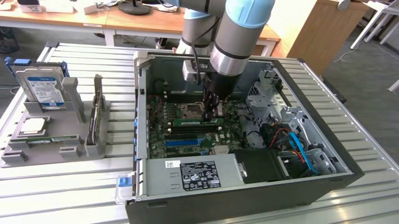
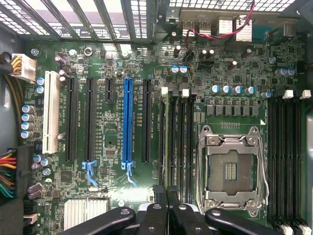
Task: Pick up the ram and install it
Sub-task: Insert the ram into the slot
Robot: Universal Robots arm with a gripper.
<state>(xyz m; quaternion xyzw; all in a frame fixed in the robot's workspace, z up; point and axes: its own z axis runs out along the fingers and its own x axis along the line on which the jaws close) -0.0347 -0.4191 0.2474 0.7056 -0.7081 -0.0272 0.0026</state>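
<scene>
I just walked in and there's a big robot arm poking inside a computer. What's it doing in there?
The robot arm has reached down into the open computer case. Its end effector is shut and seems to pinch the ram. That is a thin green stick, and it stands in a memory slot on the motherboard, beside the empty processor socket. I can't tell whether the ram has clicked all the way in.

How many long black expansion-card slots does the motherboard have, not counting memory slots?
3. Two black slots lie between the white slot and the blue slot; a third black slot lies beyond the blue one.
</scene>
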